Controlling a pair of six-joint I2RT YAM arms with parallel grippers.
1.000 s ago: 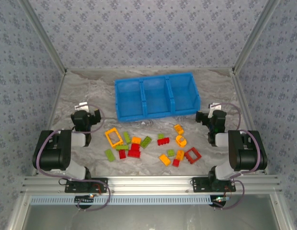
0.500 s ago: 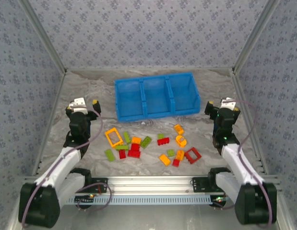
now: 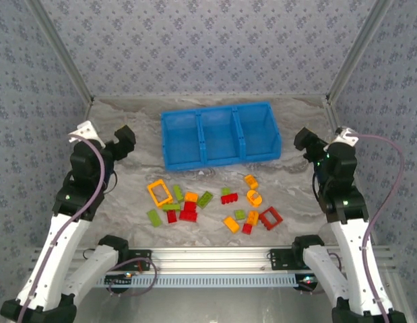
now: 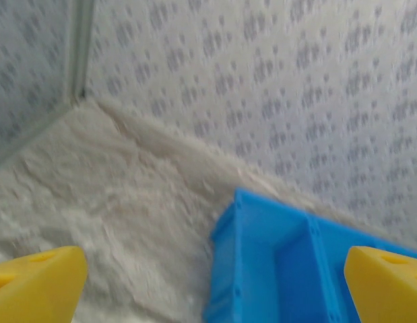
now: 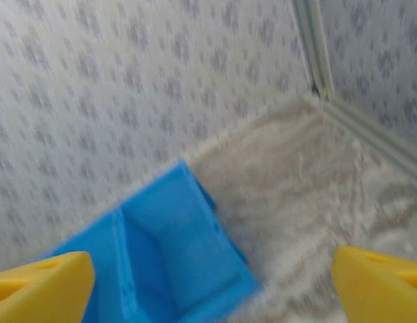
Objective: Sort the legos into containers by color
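The legos lie loose on the marble table in front of the bin: an orange frame piece (image 3: pixel 159 192), a red frame piece (image 3: pixel 270 217), lime green bricks (image 3: pixel 205 198) and red bricks (image 3: pixel 188 212) among them. The containers are three joined blue compartments (image 3: pixel 220 134) at the back, and nothing shows inside them. My left gripper (image 3: pixel 123 140) hangs raised left of the bin, open and holding nothing; its yellow fingertips (image 4: pixel 36 286) frame the bin's left end (image 4: pixel 282 269). Right of the bin, my right gripper (image 3: pixel 305 140) is also raised and open, with the bin's right compartment (image 5: pixel 168 262) between its fingertips (image 5: pixel 380 282).
Patterned walls close in the table at the back and both sides, with metal corner posts (image 3: pixel 346 64). An aluminium rail (image 3: pixel 208 256) carrying the arm bases runs along the near edge. Bare marble (image 3: pixel 127 195) separates the legos from each side wall.
Both arms have unfolded from their low rest poses and risen, carrying the grippers up and outward beside the bin. The legos and the bin have not moved.
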